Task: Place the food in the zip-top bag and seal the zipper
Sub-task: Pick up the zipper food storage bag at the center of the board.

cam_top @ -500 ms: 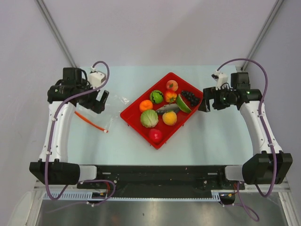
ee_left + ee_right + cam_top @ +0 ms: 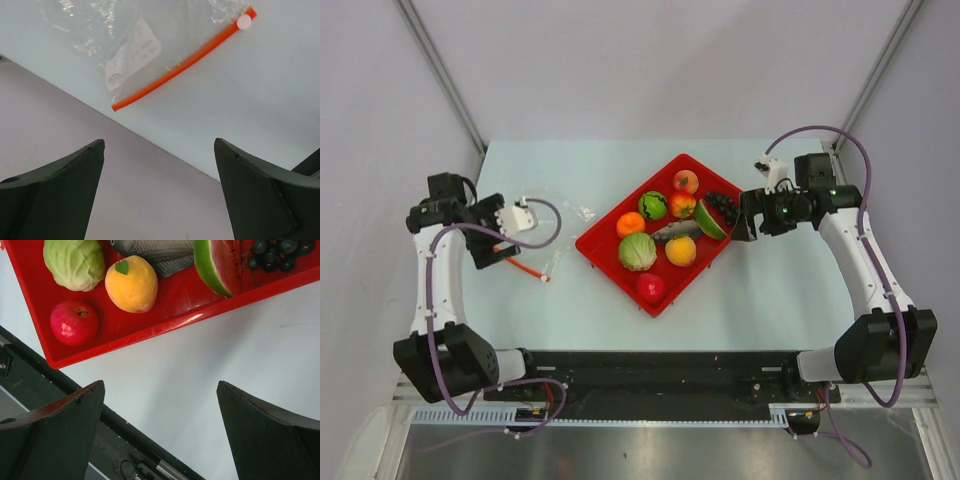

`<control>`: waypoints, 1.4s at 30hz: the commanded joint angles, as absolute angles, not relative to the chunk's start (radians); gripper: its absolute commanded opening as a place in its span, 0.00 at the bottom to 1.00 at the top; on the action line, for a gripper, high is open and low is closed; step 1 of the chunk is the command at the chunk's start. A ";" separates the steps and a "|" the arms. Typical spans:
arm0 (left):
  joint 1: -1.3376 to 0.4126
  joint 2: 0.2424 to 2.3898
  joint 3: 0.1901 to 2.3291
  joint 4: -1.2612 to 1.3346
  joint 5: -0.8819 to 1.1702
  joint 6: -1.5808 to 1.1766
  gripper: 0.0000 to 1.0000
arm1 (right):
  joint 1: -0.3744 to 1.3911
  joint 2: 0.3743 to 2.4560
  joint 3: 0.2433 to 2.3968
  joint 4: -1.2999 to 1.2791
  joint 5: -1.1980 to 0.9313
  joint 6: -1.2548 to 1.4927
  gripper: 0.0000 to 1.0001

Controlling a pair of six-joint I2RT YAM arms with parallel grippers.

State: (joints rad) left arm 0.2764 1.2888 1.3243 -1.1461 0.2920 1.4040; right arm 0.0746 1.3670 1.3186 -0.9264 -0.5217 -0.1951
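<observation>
- Your left claw [image 2: 159,145] stands apart and holds nothing, well to the left of the red tray [image 2: 607,221].
- The clear bag [image 2: 100,30] lies flat just ahead of it, between that claw and the tray's left side.
- The zipper [image 2: 182,62] runs slantwise across the claw's opening, and its white slider [image 2: 244,21] sits at the end nearer the tray.
- Your right claw [image 2: 160,385] is also apart and empty, just beside the tray's right corner, by the grapes [image 2: 274,252] and the watermelon slice [image 2: 217,265].
- All the food is inside the tray, so I judge the right arm nearer the food and the left nearer the bag.
</observation>
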 commanded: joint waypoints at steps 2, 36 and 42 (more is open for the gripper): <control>0.324 1.357 1.232 -1.032 0.318 1.936 0.91 | 0.135 1.385 1.331 -0.925 -0.488 -0.170 1.00; 0.336 1.704 1.013 -0.568 0.351 2.234 0.48 | 0.166 1.471 1.348 -0.948 -0.385 -0.227 1.00; 0.318 1.648 1.019 -0.601 0.383 2.068 0.00 | 0.103 1.442 1.345 -0.945 -0.411 -0.262 1.00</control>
State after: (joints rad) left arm 0.3298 1.7191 1.0050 -0.5709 0.3355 1.9751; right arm 0.1467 1.4918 1.3190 -0.9520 -0.3985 -0.2234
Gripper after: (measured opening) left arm 0.061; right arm 0.995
